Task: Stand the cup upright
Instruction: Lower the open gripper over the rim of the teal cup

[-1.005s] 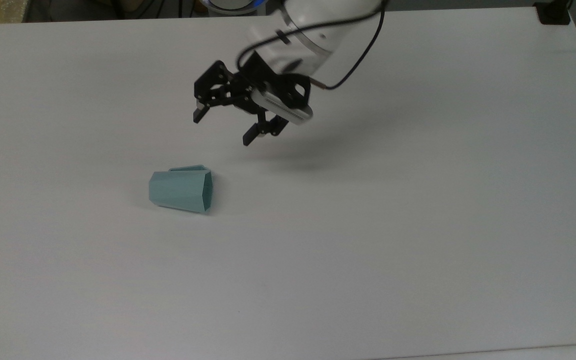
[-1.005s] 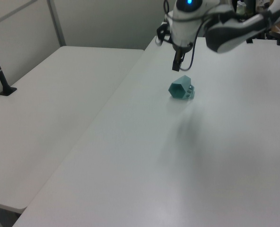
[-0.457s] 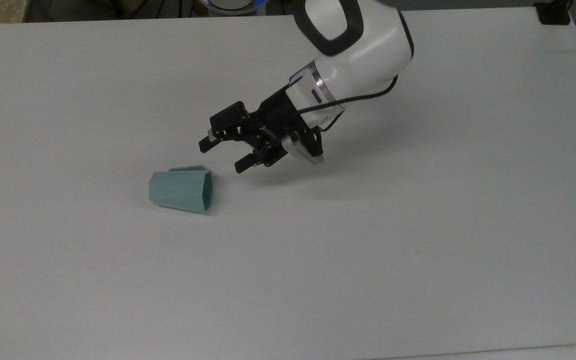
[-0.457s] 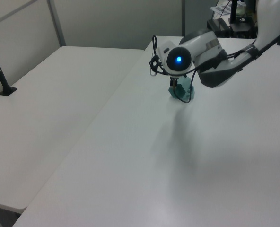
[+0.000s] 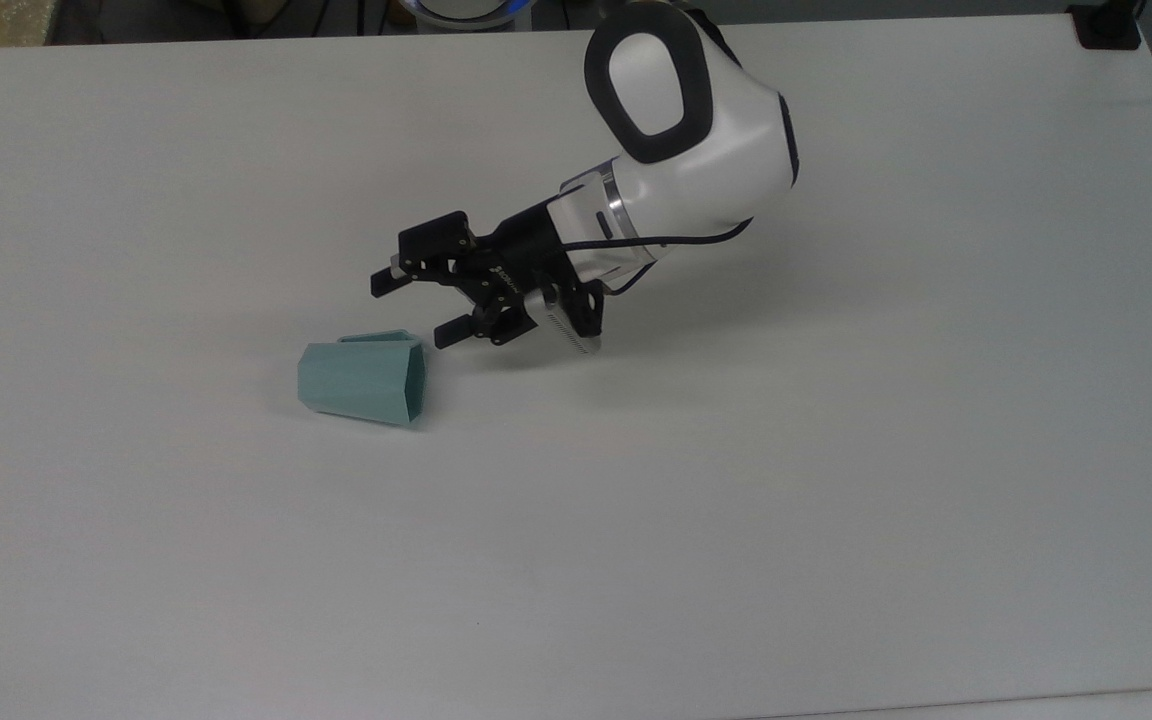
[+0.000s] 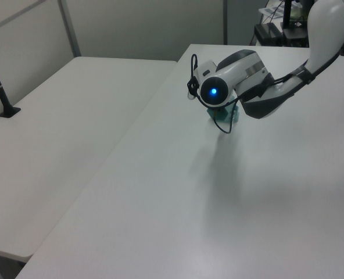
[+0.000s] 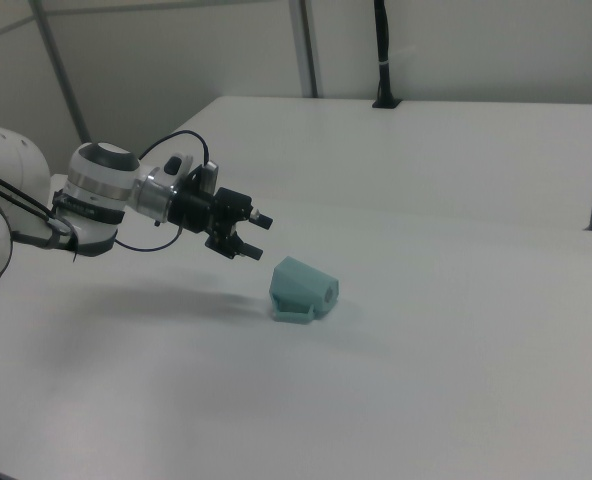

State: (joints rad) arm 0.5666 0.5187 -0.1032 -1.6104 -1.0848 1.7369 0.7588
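Tool (image 5: 412, 307) open, fingers spread, empty, hanging low just left of centre in the top view, pointed toward the cup (image 5: 363, 381) and close to its mouth without touching. Cup lying on its side on the white desk (image 5: 836, 500), left of centre in the top view, wide mouth facing right, flat handle on the far side. Probably light, stiff and smooth; likely to slide if nudged. Best taken across the rim wall or two opposite facets.
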